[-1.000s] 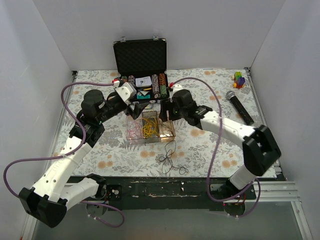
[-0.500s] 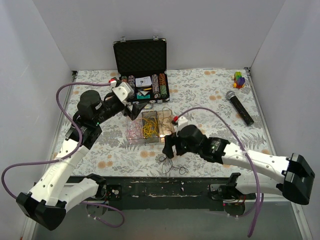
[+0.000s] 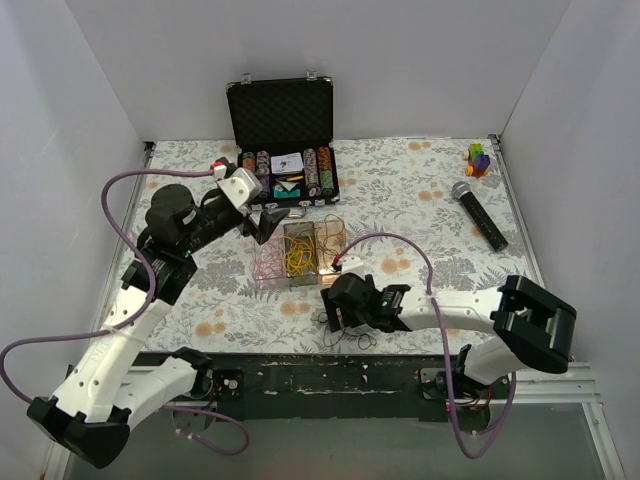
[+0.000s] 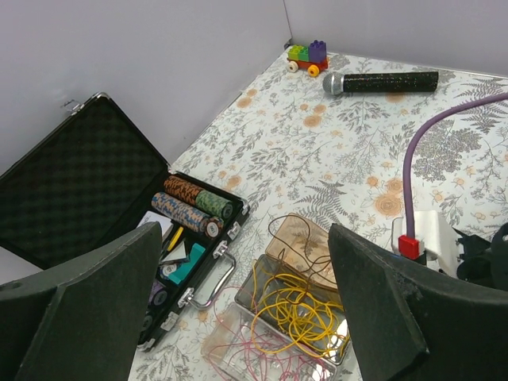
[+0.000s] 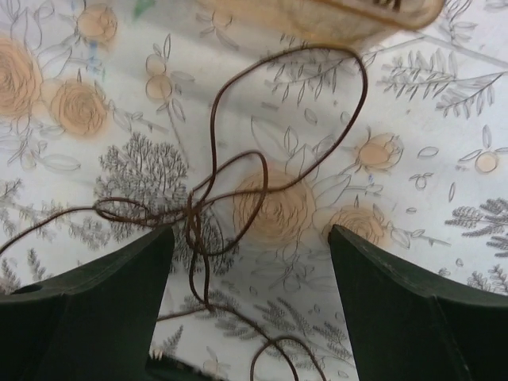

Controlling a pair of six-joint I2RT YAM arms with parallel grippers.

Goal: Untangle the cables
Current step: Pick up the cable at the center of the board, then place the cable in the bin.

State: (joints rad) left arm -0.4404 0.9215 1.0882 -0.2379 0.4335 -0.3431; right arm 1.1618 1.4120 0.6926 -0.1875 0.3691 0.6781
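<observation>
The cables lie in two places. Yellow cables (image 3: 298, 256) and pink cables (image 3: 268, 264) fill compartments of a clear tray (image 3: 340, 268). A dark brown cable (image 3: 352, 335) lies in loose loops on the table in front of it. My right gripper (image 3: 334, 318) is low over that brown cable (image 5: 208, 198), open, with the loops between and beside its fingers (image 5: 87, 309). My left gripper (image 3: 268, 222) hovers open at the tray's back left. In its wrist view the left gripper (image 4: 246, 238) frames the yellow cables (image 4: 305, 313), pink cables (image 4: 250, 357) and a brown strand (image 4: 295, 232).
An open black case (image 3: 283, 118) of poker chips stands just behind the tray. A microphone (image 3: 479, 215) and a small toy of coloured blocks (image 3: 479, 158) lie at the far right. The table's near edge runs just below the brown cable.
My right arm swung from the tray's right side down to the brown cable near the front edge, its jaws opening wider. My left gripper drew back slightly to the left.
</observation>
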